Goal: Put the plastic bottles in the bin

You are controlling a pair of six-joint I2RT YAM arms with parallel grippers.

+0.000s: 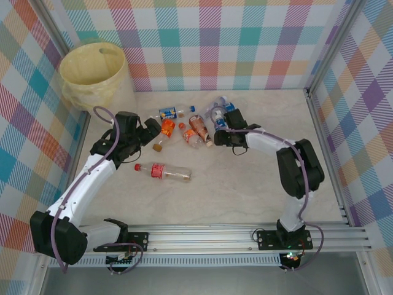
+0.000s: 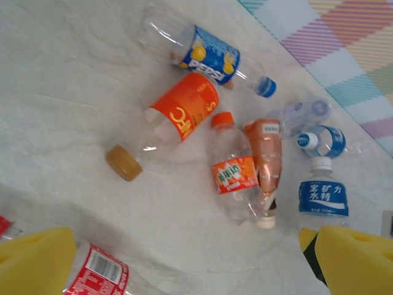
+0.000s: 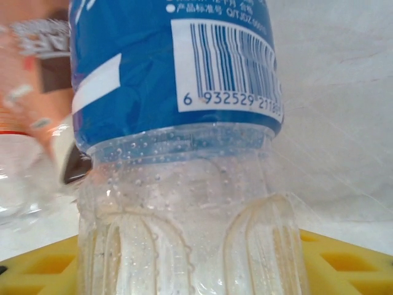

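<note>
Right wrist: barcode [image 3: 227, 64] on blue-label bottle [image 3: 123, 61]

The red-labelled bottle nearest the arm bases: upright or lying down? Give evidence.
Lying down: the red-labelled bottle stretches flat along the table, its red cap pointing left.

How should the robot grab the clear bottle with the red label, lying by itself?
At its middle, on the label, coming straight down from above. The clear plastic bottle with the red label lies flat on its side on the pale table, apart from the other bottles, so both long sides are free for pinching.
</note>
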